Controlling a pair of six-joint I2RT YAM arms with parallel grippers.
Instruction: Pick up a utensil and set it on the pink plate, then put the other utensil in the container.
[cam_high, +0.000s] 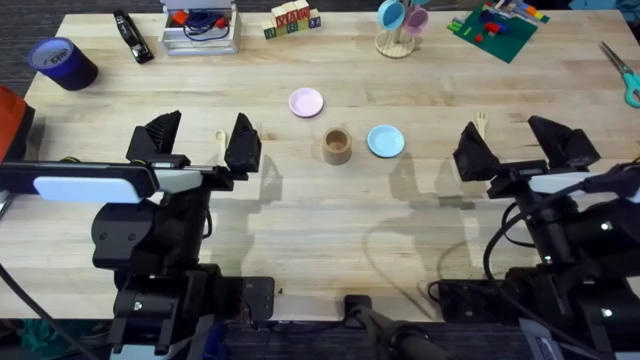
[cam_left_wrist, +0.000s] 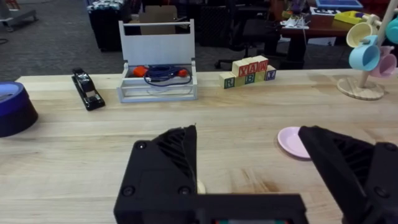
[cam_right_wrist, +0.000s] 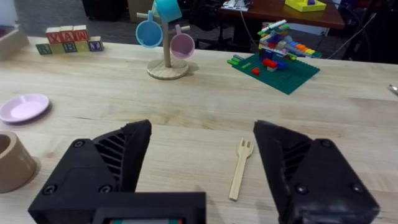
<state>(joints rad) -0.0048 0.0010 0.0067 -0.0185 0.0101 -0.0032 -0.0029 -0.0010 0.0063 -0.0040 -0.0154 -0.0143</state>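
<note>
Overhead, my left claw (cam_high: 198, 143) hung open over the spoon (cam_high: 220, 139), left of the cup (cam_high: 337, 146); the pink plate (cam_high: 306, 102) lay just behind the cup. My right claw (cam_high: 514, 147) was open too, the fork (cam_high: 480, 124) beside it, right of the cup.

Left wrist: the pink plate (cam_left_wrist: 291, 142) showed past my finger (cam_left_wrist: 348, 168).

Right wrist: the fork (cam_right_wrist: 240, 168) lay between my spread fingers (cam_right_wrist: 112, 158), the cup (cam_right_wrist: 13, 162) off to one side.

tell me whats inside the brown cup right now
Nothing visible in the container: its opening looks empty from overhead, though its bottom is shadowed. The fork and spoon lie on the table.
</note>
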